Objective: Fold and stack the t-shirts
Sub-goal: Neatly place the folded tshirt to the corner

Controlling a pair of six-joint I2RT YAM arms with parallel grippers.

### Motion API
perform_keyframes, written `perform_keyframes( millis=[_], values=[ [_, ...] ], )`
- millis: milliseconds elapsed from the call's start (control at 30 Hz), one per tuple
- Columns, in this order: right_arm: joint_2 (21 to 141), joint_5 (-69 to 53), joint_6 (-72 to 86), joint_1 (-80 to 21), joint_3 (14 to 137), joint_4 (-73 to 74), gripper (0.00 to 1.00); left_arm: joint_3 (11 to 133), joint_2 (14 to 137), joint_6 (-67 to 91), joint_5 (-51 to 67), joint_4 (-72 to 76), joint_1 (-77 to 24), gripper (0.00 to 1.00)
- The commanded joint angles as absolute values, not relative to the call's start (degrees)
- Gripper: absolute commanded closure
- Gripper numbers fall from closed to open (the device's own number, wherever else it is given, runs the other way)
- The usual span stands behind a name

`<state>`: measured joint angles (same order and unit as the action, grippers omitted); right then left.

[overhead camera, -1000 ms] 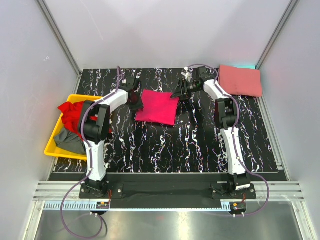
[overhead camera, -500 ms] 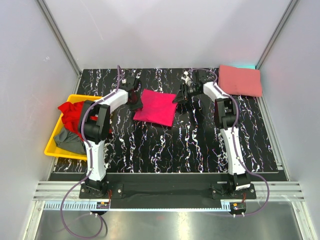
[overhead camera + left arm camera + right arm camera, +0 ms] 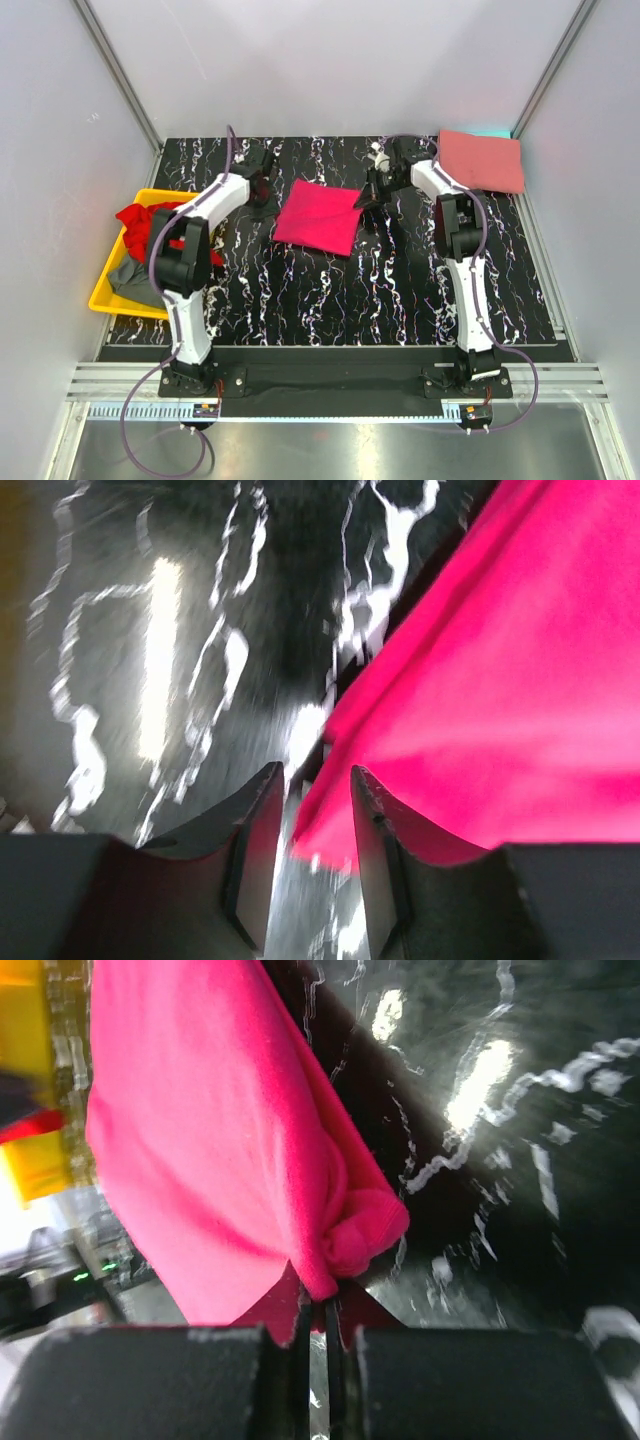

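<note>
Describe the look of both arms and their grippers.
Both the left arm and right arm have white links with black joints. A purple cable trails from each base. The left gripper and right gripper are black, with dark, tapering fingers.

Magenta t-shirt [image 3: 220, 1140] at the dark grey right fingers [image 3: 150, 1380]. Salmon t-shirt [image 3: 482, 161], red t-shirt [image 3: 140, 222], grey t-shirt [image 3: 132, 280], yellow bin [image 3: 103, 293]. Desk [image 3: 330, 290] black with white marble veining.

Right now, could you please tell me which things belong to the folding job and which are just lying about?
Job: magenta shirt, salmon shirt, red shirt, grey shirt.
Lying about: yellow bin, which holds the red and grey shirts.
</note>
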<state>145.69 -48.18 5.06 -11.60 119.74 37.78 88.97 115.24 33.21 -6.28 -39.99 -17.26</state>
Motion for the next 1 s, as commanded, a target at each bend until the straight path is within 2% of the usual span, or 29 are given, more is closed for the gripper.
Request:
perform_keyframes(
  millis=[0, 133, 333, 467, 700, 967],
  values=[
    [136.77, -37.28, -0.17, -11.25, 120.41, 41.21, 1.00, 92.12, 103.55, 30.07, -2.31, -44.20, -18.01, 0.60],
    [132.29, -27.27, -5.00, -11.25, 119.54, 42.36, 1.00, 87.29, 93.72, 26.64, 2.19, -43.33, -18.63, 0.59],
    [125.60, -13.56, -13.43, -10.20, 117.16, 42.27, 1.00, 79.90, 86.58, 24.17, 7.90, -41.23, -18.72, 0.57],
    [121.39, -7.22, -17.48, -8.97, 117.59, 44.02, 1.00, 75.24, 84.55, 24.17, 11.51, -38.68, -18.90, 0.57],
    [120.50, -5.02, -22.67, -4.49, 122.96, 52.29, 1.00, 74.09, 84.46, 23.38, 14.06, -38.15, -19.42, 0.57],
    [117.78, 6.23, -30.49, 1.84, 119.71, 46.42, 1.00, 73.65, 83.93, 23.20, 14.41, -37.79, -20.13, 0.57]
  ],
)
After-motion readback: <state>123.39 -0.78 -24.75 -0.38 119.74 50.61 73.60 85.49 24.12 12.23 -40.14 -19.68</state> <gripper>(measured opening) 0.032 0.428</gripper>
